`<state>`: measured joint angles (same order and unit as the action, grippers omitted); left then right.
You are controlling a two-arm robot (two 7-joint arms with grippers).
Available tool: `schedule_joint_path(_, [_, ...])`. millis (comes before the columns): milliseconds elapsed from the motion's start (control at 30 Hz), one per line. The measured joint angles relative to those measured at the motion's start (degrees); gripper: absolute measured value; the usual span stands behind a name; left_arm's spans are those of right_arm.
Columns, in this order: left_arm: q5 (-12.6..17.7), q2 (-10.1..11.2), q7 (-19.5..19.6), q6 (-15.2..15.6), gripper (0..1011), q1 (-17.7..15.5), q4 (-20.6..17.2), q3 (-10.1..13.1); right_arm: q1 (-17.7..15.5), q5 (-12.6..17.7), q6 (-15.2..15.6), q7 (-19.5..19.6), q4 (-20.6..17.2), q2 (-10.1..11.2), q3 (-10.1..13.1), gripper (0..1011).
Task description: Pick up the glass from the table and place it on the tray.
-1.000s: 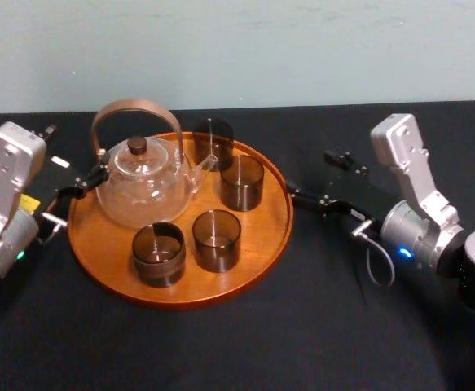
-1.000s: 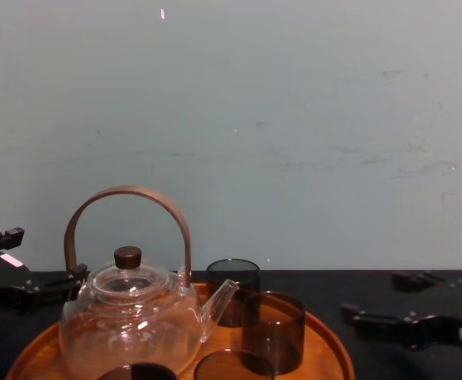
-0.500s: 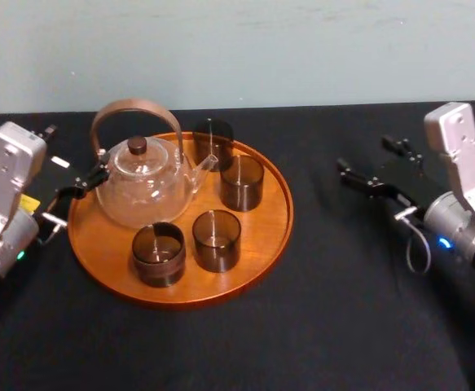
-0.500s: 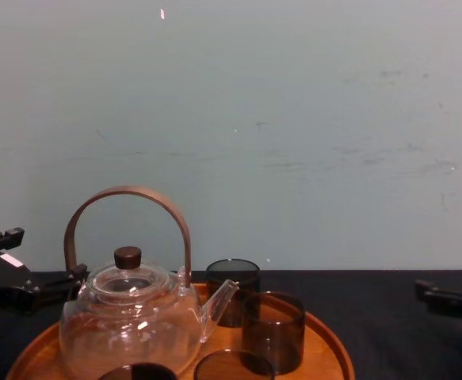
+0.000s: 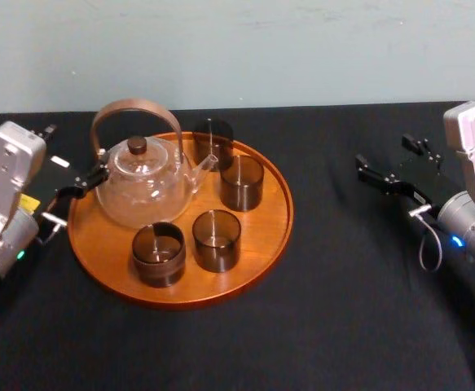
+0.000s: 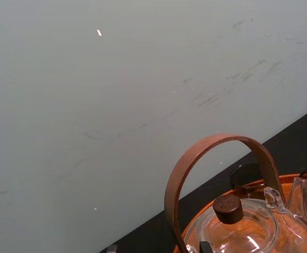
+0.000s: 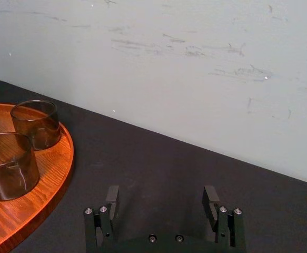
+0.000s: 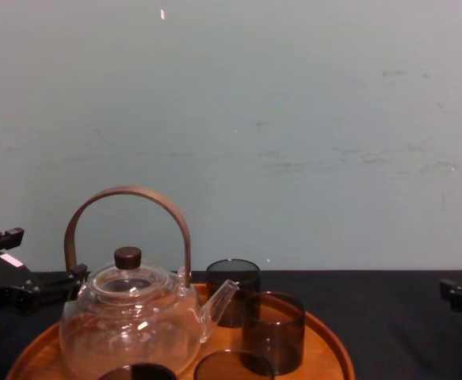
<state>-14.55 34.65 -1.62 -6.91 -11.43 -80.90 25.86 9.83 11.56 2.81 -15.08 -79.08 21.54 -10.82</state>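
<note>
Glasses (image 5: pixel 216 239), four of them, all stand upright on the tray (image 5: pixel 266 232) beside the teapot (image 5: pixel 143 186), two at the back near the spout and two at the front. My right gripper (image 5: pixel 381 151) hangs over the bare table (image 5: pixel 343 309), well apart from the tray on its right side, spread wide and holding nothing. My left gripper (image 5: pixel 72 155) sits parked just beside the tray's left rim, spread as well. I judge the placing done; at most, my right arm needs bringing to rest.
</note>
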Motion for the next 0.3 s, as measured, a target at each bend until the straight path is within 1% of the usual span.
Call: schedule_joint_path(300, [0.0, 0.0, 0.0, 0.0, 1010, 0.0, 0.0, 0.0, 0.0, 0.0, 0.0, -0.1, -0.1, 0.0, -0.2, 1002])
